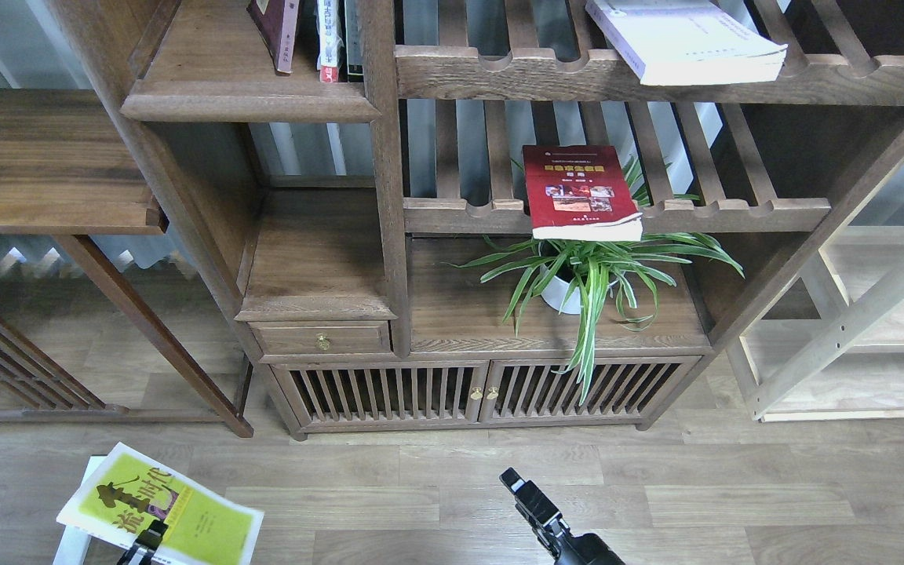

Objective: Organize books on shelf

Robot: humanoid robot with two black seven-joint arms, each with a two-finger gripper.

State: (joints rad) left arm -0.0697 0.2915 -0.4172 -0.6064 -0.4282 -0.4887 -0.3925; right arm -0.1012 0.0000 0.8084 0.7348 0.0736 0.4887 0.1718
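Several books show around the bookcase, among them the yellow-green book below-left of it, pinched by the left gripper; red book and white book on its racks. Right gripper: empty, cannot tell if open or shut.

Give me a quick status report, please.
Left pincer shut on yellow-green book, low. Right pincer unclear, nothing in it. Red book and white book flat on slatted racks. Plant below red book.
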